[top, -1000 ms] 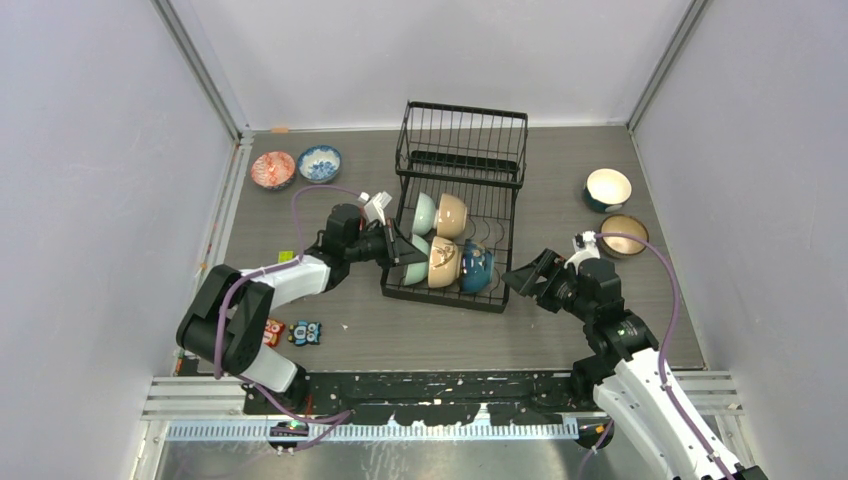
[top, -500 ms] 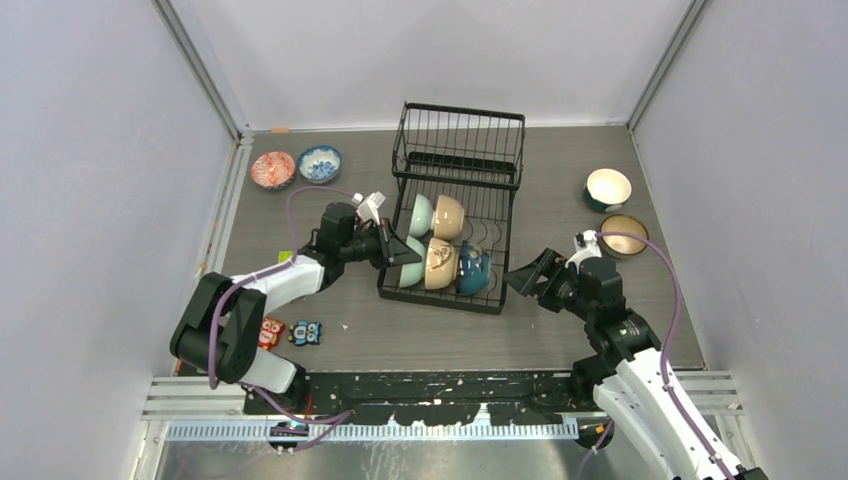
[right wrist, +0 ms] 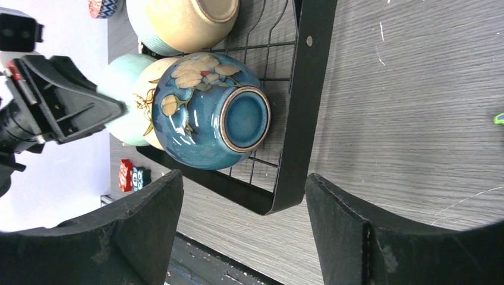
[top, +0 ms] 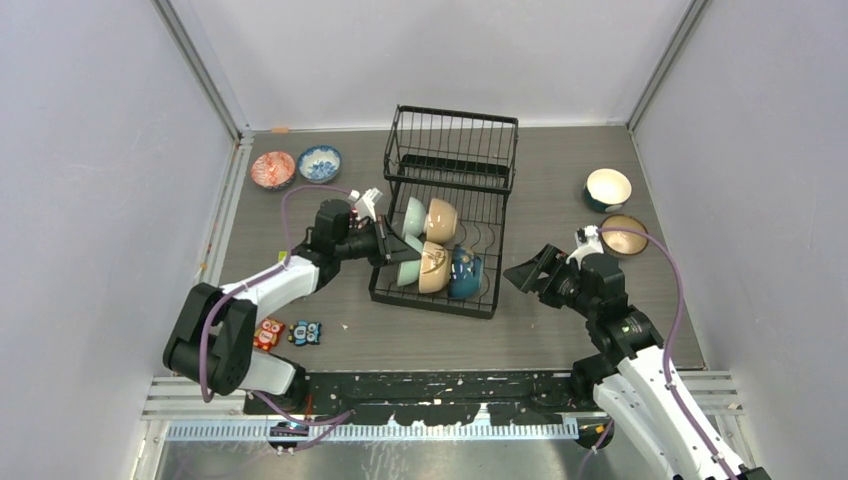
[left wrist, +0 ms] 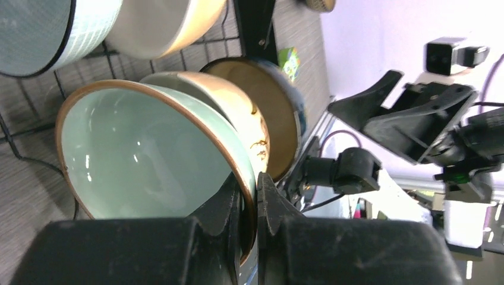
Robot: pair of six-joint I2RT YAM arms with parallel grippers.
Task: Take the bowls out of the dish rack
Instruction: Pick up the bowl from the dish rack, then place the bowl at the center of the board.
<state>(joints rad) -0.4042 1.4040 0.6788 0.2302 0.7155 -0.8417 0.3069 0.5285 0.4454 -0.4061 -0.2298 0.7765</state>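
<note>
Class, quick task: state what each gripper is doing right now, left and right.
Left gripper: closed on the rim of the pale green bowl.
Right gripper: open, holding nothing.

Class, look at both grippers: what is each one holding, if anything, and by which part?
The left gripper pinches the pale green bowl by its rim, which sits clamped between the two closed jaws. The right gripper is open and holds nothing.

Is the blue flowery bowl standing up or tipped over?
Tipped: the blue bowl lies sideways in the dish rack, foot ring facing the right gripper.
</note>
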